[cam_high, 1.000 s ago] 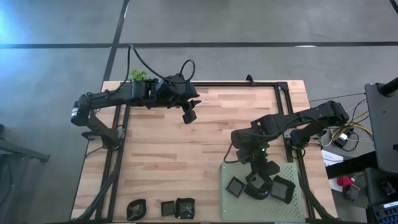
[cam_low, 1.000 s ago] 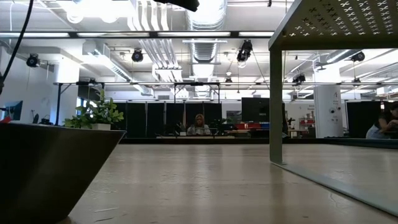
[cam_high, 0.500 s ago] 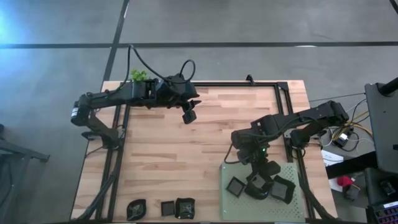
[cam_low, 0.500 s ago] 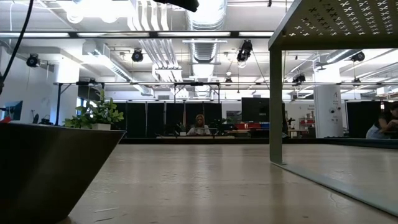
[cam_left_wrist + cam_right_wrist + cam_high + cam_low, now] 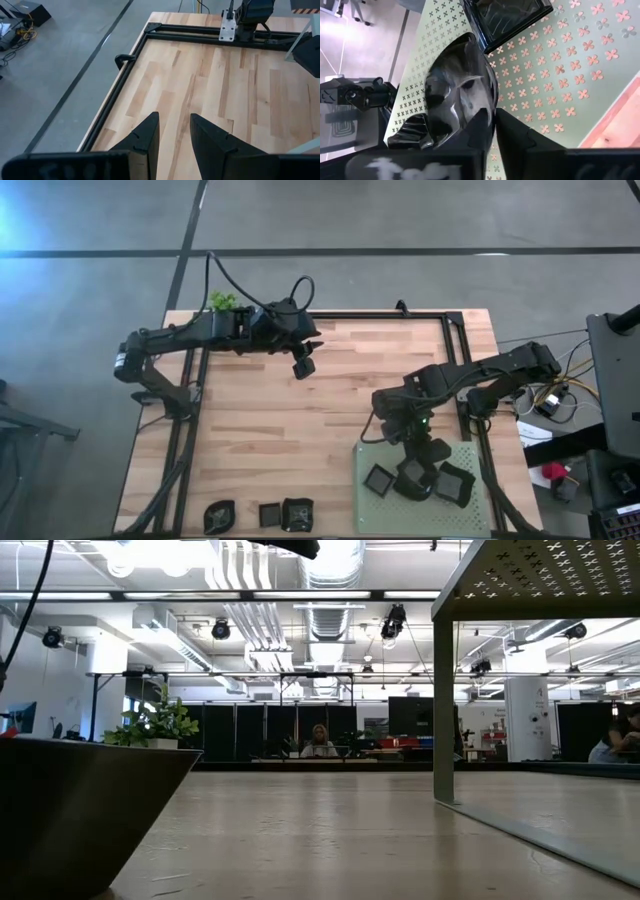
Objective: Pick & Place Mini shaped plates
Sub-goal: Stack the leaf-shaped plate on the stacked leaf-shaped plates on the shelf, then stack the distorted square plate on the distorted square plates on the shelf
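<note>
Nothing on the table has shifted against the earlier frames; only my right gripper [image 5: 492, 131] has begun to slacken its pinch, the fingers showing a thin gap at the rim of the glossy wavy-rimmed plate [image 5: 457, 90]. Whether the rim is gripped or merely touched I cannot tell. That plate [image 5: 411, 478] rests on the raised green stand [image 5: 480, 515], between a square plate [image 5: 378, 479] and another dark plate [image 5: 454, 484], close beside both. It lies directly under my right gripper [image 5: 413, 472], so a clean exit, by my judgement, is straight up; any sideways drag risks nudging the neighbours.

Three further plates [image 5: 262, 515] wait along the table [image 5: 330, 400] edge near the camera, well apart from the stand. My left gripper [image 5: 303, 366] hovers over bare wood at the far side, fingers [image 5: 145, 135] spread with nothing between them; it appears no nearer those three than my right arm.
</note>
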